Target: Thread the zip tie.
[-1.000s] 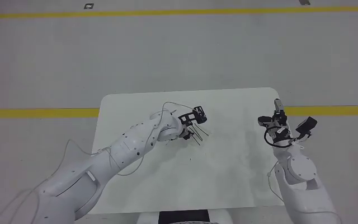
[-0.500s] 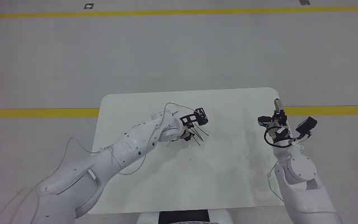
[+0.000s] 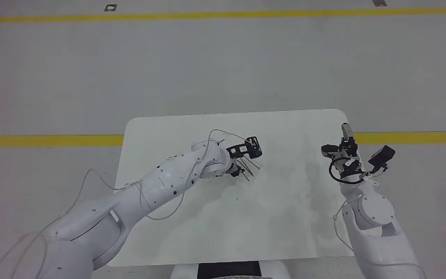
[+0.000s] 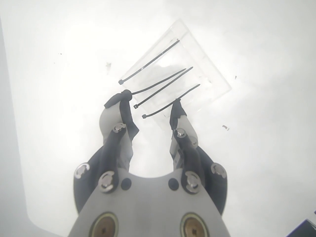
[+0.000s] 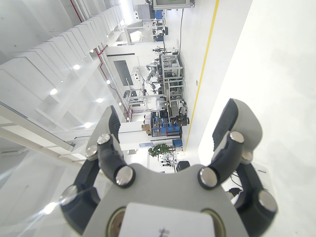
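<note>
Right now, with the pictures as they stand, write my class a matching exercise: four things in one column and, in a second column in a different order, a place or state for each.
Column one:
1. left hand
2. right hand
3. zip ties
4. clear sheet

Column two:
A. lying flat on the white table
B. open, facing out into the room
C. black, lying across the clear sheet
D. open, just above the zip ties

Pairs: 1-D, 2-B, 3-C, 4-A.
</note>
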`<move>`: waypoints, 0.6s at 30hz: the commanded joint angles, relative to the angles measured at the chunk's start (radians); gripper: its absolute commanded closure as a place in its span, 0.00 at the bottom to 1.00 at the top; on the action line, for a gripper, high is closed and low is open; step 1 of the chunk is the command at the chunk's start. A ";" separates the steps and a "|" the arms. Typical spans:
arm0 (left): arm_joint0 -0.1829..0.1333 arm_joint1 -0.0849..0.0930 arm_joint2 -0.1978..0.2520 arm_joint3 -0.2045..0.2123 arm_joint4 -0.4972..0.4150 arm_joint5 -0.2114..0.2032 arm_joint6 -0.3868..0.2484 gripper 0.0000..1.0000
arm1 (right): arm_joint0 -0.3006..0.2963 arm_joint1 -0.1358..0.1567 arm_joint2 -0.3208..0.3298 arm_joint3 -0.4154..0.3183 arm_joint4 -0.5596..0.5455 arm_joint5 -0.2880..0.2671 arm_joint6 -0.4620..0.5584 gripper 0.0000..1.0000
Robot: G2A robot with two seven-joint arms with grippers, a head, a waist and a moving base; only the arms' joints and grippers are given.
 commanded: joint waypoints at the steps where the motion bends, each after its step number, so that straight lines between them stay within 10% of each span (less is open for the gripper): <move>1: -0.002 0.002 0.010 -0.008 0.012 0.000 0.007 0.64 | 0.000 0.000 0.000 0.000 0.000 0.000 0.000 0.00; 18: -0.035 0.014 0.085 -0.043 0.069 0.000 0.033 0.71 | 0.000 0.000 0.000 0.000 0.000 0.000 0.000 0.00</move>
